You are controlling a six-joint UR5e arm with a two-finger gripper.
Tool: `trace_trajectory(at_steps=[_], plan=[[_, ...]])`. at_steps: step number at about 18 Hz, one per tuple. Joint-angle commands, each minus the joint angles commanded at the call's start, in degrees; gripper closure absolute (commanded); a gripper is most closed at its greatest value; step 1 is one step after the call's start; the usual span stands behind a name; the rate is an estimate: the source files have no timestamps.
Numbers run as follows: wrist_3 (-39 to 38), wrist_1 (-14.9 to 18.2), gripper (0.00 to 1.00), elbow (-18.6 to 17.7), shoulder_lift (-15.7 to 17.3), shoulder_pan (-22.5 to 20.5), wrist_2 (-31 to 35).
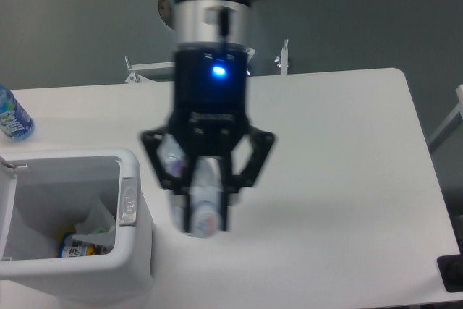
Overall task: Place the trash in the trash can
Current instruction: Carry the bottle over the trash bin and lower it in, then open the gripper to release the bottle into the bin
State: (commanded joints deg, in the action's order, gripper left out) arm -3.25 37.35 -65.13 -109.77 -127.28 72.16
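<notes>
My gripper hangs above the table just right of the trash can, shut on a clear crushed plastic bottle that points toward the camera. The image of the gripper and bottle is motion-blurred. The trash can is a white rectangular bin at the lower left with a grey oval latch on its right side. Inside it lie a crumpled white wrapper and a bottle with a coloured label.
An upright blue-labelled bottle stands at the table's far left edge. The arm's base column rises behind the table's back edge. A dark object sits at the lower right corner.
</notes>
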Motion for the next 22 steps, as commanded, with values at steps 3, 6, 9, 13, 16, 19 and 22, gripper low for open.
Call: trace_trajectory(at_steps=[3, 6, 9, 13, 16, 19, 22], plan=[[0.00, 0.00, 0.71, -0.44, -0.44, 2.73, 0.09], [0.18, 0.00, 0.71, -0.97, -0.88, 3.97, 0.18], [0.26, 0.00, 0.71, -0.44, -1.84, 4.32, 0.18], [0.26, 0.00, 0.71, -0.18, -2.81, 5.37, 0.18], [0.35, 0.00, 0.71, -0.35, -3.25, 5.90, 0.26], [0.35, 0.00, 0.70, -0.44, -4.04, 6.25, 0.18], [0.35, 0.00, 0.70, -0.35, -4.92, 6.34, 0.18]])
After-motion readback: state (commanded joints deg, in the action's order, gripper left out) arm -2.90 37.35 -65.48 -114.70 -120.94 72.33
